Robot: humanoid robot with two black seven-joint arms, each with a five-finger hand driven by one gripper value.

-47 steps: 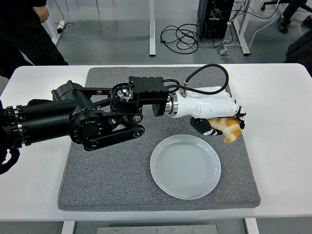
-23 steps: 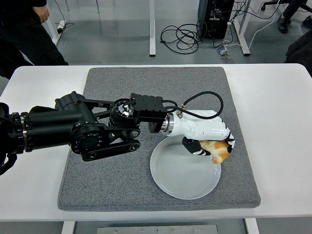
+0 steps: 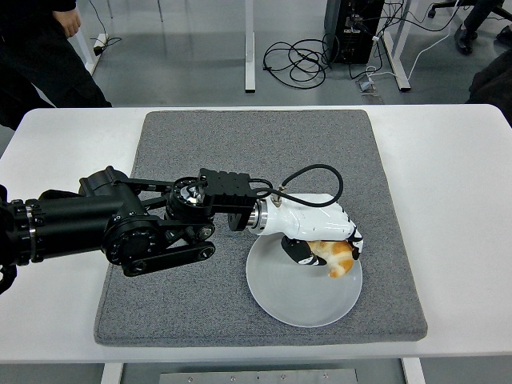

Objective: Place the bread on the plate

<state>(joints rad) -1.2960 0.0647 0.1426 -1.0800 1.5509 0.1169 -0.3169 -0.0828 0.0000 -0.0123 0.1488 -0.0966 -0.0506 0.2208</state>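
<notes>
My left hand (image 3: pixel 324 244), white with black fingertips, is shut on a golden-brown piece of bread (image 3: pixel 336 258). It holds the bread over the upper right part of the pale plate (image 3: pixel 292 300), which lies on the grey mat (image 3: pixel 200 144). Whether the bread touches the plate cannot be told. The black left arm (image 3: pixel 120 228) reaches in from the left edge. The right arm is not in view.
A person in dark clothes (image 3: pixel 36 56) stands at the top left beyond the table. Cables (image 3: pixel 300 60) and desk legs are on the floor behind. The white table (image 3: pixel 464 200) extends on both sides of the mat.
My left hand has carried the bread from the mat's right side down and left to above the plate, lowering it.
</notes>
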